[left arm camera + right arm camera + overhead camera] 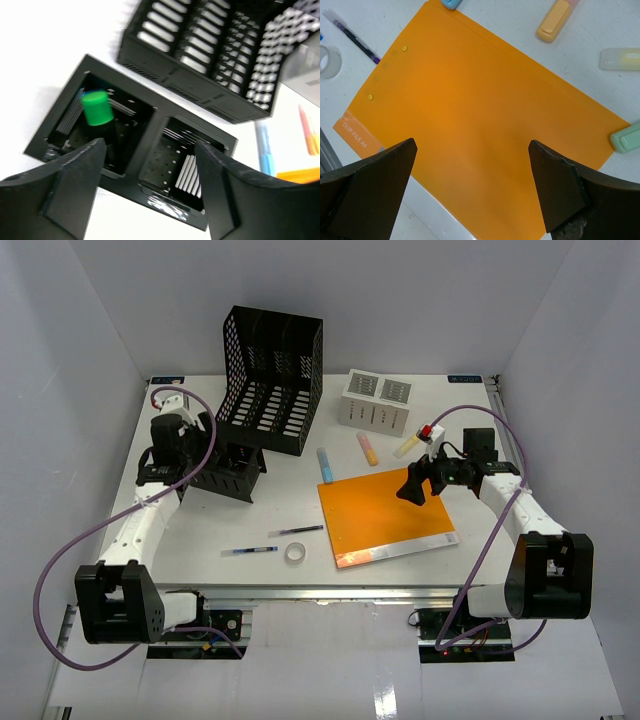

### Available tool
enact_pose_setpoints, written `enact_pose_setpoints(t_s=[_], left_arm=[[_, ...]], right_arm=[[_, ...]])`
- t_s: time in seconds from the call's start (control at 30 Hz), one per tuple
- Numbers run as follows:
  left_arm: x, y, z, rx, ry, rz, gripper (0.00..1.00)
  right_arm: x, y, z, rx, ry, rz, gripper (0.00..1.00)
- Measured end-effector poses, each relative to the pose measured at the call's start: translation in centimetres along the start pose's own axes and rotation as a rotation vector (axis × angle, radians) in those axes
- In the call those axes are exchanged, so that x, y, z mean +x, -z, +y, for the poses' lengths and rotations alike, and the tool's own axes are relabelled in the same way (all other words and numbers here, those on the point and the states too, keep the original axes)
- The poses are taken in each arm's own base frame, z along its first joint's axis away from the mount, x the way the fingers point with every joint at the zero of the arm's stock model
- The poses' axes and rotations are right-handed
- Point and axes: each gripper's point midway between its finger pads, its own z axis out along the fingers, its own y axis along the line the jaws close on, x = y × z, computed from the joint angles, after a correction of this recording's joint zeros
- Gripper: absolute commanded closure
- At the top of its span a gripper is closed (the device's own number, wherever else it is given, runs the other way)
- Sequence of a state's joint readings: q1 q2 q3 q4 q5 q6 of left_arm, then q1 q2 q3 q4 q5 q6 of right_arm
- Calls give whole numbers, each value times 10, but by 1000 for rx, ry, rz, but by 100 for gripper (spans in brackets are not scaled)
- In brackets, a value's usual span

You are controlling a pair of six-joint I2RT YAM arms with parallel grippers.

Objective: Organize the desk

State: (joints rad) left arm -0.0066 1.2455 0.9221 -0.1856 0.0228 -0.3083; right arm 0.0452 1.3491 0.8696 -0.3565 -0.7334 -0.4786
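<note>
Left end effector [150,152] hangs over the small black two-slot plastic pen holder [160,112], jaws spread and nothing pinched. A green-capped marker [96,107] stands in the left slot, close to one finger (touching or not, can't tell). I'd pull straight up so a finger doesn't hook the rim and tip the holder.

Right end effector [472,145] is spread wide too and empty, above the flat orange clip file [480,100] (grab that by an edge, not the middle).

Everything sits on the big flat white bench [200,530], arms bolted at its near rail.

Only the left wrist view shows that green cap; overhead just gives a dark box. The right wrist view shows a mint-green highlighter [626,137] at the file's edge that I can't pick out from overhead.
</note>
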Motion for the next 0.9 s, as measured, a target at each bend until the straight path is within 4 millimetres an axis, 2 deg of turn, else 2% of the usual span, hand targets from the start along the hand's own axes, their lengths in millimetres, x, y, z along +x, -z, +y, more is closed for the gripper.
enact_pose_setpoints(t_s=[0.1, 0.23, 0.3, 0.43, 0.63, 0.73, 0.9], left_arm=[[-3, 7, -13, 70, -3, -5, 4], [-6, 23, -39, 213, 0, -8, 2], [-6, 30, -54, 297, 12, 0, 2], [14, 43, -80, 466, 71, 74, 2], [61, 66, -96, 609, 205, 203, 2], [67, 82, -99, 649, 240, 199, 2], [63, 102, -104, 686, 253, 155, 2]], right_arm=[[0, 0, 0, -2, 0, -1, 0], [0, -5, 5, -21, 11, 7, 0], [2, -14, 10, -33, 25, 40, 4], [-6, -53, 19, -57, 69, 149, 7], [-50, -119, 12, 16, 83, 216, 8], [-59, -145, 16, 64, 45, 238, 9], [-62, -189, 35, 103, 2, 265, 16]])
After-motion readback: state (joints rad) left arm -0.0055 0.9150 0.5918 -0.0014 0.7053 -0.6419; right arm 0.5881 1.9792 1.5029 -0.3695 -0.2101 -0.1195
